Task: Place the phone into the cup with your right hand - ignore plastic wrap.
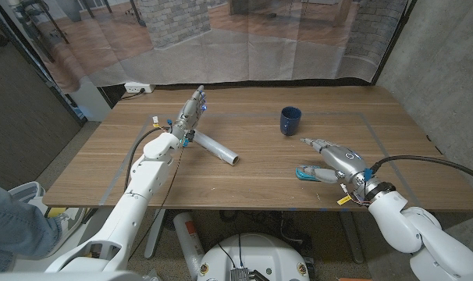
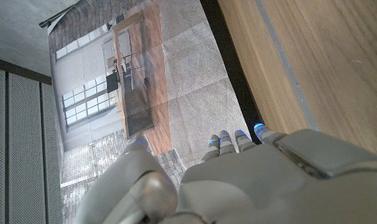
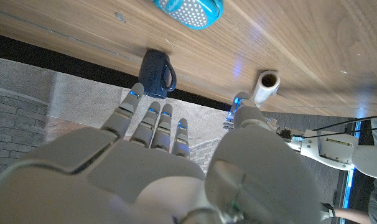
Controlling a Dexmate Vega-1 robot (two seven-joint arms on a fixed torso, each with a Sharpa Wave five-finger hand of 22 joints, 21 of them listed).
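The left hand [image 1: 191, 113] waits at the worktop's [image 1: 244, 183] far left, fingers straight and holding nothing, with the wrap roll [image 1: 215, 147] just beside it, out of the job. Right of centre the cup [image 1: 290, 120] stands upright, mouth up, ready to receive. The phone [image 1: 310, 174] lies flat near the front edge, and the right hand [image 1: 336, 158], open and empty, hovers just over it, seemingly lining up a grasp

We had white-shelled arms, black cables, and grey hands (left hand [image 1: 191, 112], right hand [image 1: 336, 158]) with blue-lit fingertips [image 3: 136, 94].
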